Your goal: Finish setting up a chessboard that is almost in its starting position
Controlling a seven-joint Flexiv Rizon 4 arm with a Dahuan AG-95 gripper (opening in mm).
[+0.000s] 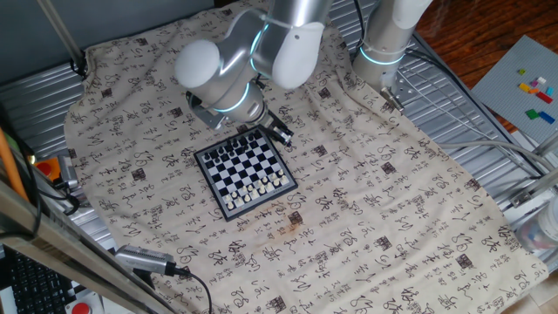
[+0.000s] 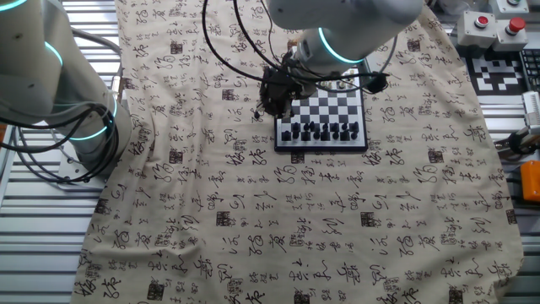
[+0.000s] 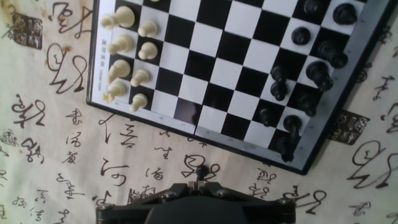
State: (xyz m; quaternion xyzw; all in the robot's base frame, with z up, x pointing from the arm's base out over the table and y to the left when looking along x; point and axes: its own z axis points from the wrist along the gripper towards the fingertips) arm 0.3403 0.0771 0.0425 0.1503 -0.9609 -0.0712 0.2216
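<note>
1. The chessboard (image 1: pixel 244 171) lies flat on the cloth (image 1: pixel 366 218), which is printed with dark characters and covers the table.
2. In the hand view I see the white pieces (image 3: pixel 127 59) lined up in two rows along the left edge of the board. The black pieces (image 3: pixel 305 81) are grouped along the right edge, and the chequered squares between them are bare.
3. From the other fixed view, the black pieces (image 2: pixel 321 131) stand along the board edge nearest that camera.
4. The arm (image 1: pixel 253 52) leans over the far part of the board. Its gripper (image 2: pixel 274 95) is just beside the board's side edge, over the cloth rather than over the squares.
5. In the hand view the dark housing and the fingers of the gripper (image 3: pixel 200 182) show at the bottom of the frame. A small dark knob (image 3: pixel 200 170) pokes up from its middle.
6. I cannot tell whether that knob is a chess piece. The fingers are nearly closed, with their tips at the knob.
</note>
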